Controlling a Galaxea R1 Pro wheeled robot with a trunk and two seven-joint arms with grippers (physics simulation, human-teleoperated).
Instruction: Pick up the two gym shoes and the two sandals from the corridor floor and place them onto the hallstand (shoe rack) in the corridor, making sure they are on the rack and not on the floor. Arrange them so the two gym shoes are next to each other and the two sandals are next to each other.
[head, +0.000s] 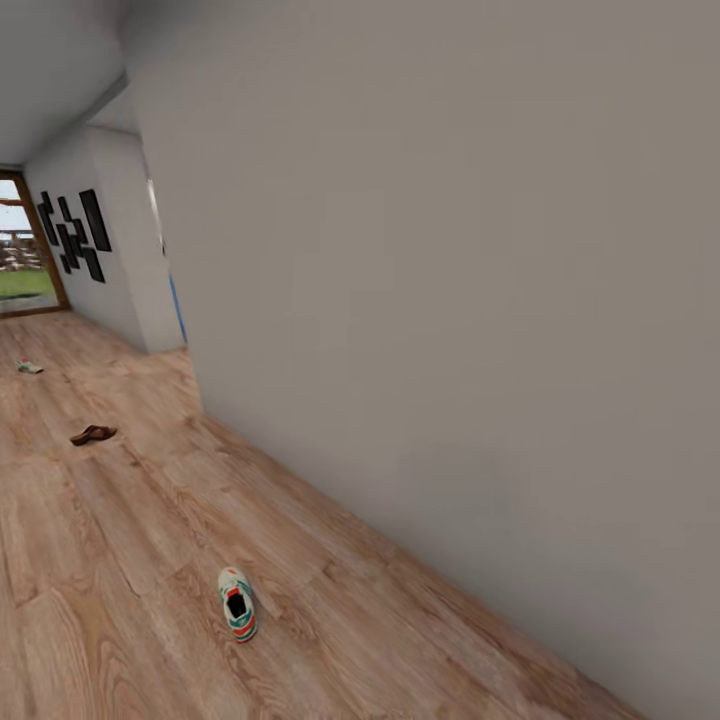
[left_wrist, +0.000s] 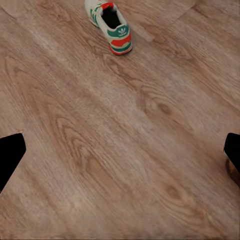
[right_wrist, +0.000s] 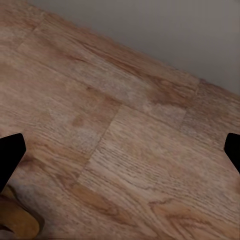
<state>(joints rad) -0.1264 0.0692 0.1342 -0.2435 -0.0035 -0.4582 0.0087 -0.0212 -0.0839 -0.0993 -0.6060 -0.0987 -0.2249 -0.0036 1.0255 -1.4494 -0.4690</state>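
Ahead in the head view, one gym shoe (head: 237, 603) lies on the corridor floor (head: 120, 560) near the grey wall (head: 450, 300); a brown sandal (head: 92, 434) and another gym shoe (head: 29, 367) lie well apart, farther down. From the left wrist, the left gripper (left_wrist: 120, 152) is spread wide above bare planks, the shoe beyond it. The right gripper (right_wrist: 120, 150) is likewise spread beside the wall. Best to close in squarely and lower over the shoe's middle before gripping.

Each hand shows as two plain matte black fingertips (left_wrist: 10, 155), (right_wrist: 10, 155), blunt-edged, without visible screws, cables or markings.
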